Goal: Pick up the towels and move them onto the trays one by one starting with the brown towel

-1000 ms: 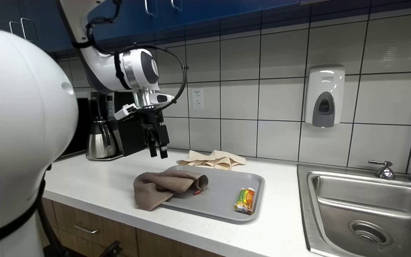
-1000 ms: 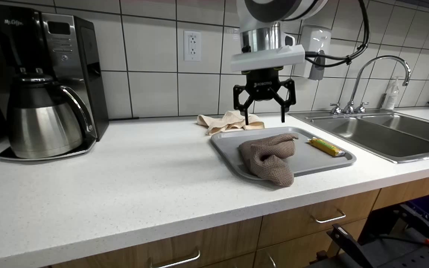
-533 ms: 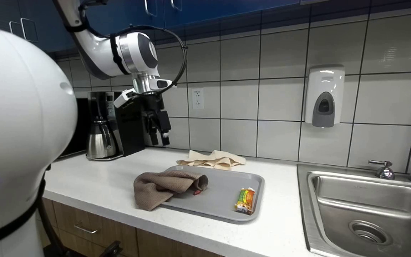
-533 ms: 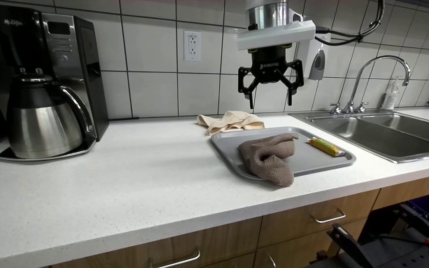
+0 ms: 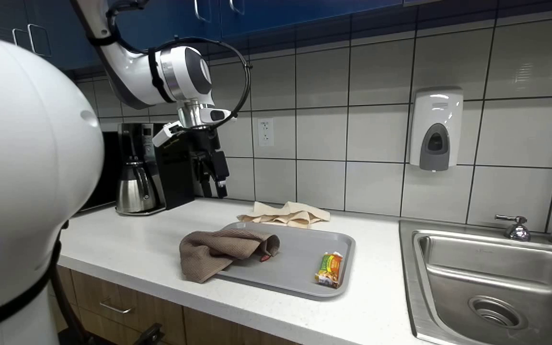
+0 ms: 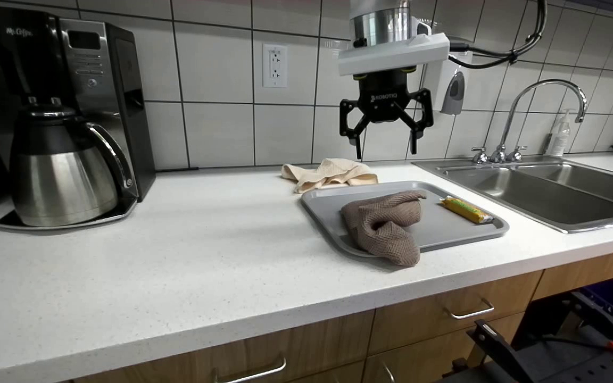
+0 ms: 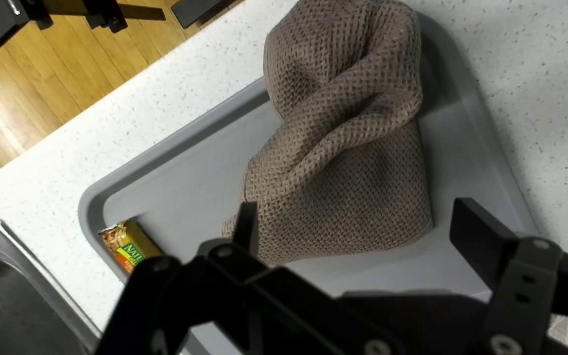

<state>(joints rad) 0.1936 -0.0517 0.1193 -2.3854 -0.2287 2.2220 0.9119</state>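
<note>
The brown towel (image 5: 223, 249) lies crumpled on the grey tray (image 5: 295, 273), with one end hanging over the tray's rim onto the counter. It also shows in an exterior view (image 6: 386, 221) and in the wrist view (image 7: 343, 143). The cream towel (image 5: 288, 213) lies bunched on the counter behind the tray, by the wall, and also shows in an exterior view (image 6: 333, 173). My gripper (image 6: 386, 154) is open and empty, pointing down in the air above the back of the tray. In the wrist view its spread fingers (image 7: 355, 212) frame the brown towel's lower edge without touching it.
A wrapped snack bar (image 5: 329, 270) lies on the tray's far end from the brown towel. A small red item (image 5: 265, 258) peeks out beside that towel. A coffee maker (image 6: 72, 122) stands at the wall. A steel sink (image 5: 491, 282) and tap are beyond the tray.
Over the last second my open gripper has risen a little, then dipped very slightly. The towels, tray and snack bar have not moved.
</note>
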